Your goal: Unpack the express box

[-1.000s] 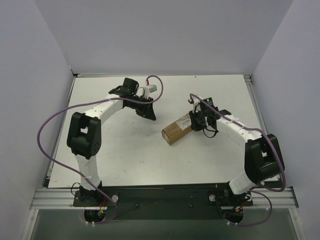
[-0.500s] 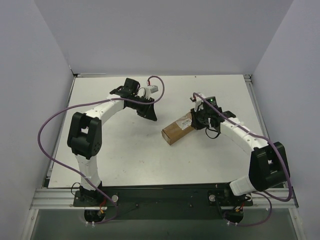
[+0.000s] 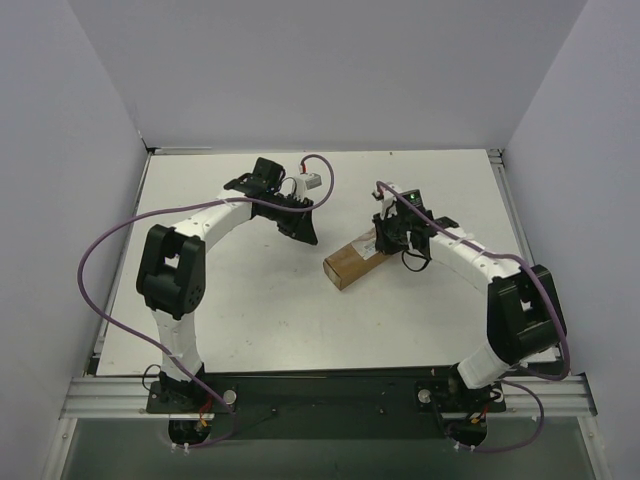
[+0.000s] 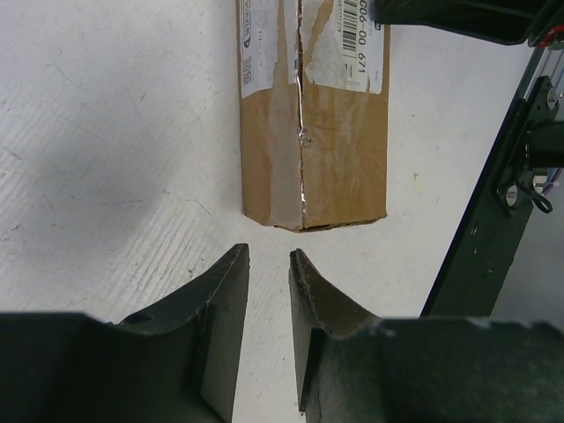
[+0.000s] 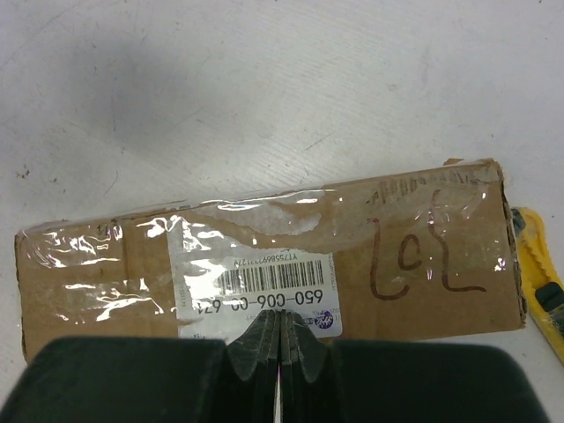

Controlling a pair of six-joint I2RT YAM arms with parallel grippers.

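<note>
The right arm is bending inward, its tool (image 5: 278,324) clenched over the express box (image 3: 352,264), which is lying diagonally on the desk (image 3: 250,310); the left tool (image 4: 269,257) is gaping slightly.

Bare table (image 3: 250,305) around express box (image 3: 352,263), right gripper (image 5: 278,339) over its label end, utility knife (image 5: 534,264) beside

The express box (image 5: 379,256) is brown (label (image 5: 256,282) white, barcoded), knife (image 5: 539,282) yellow-and-black.

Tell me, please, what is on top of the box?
On the box lie a white barcode label, shiny clear tape and handwritten marks. The shut right hand covers part of the label.
</note>
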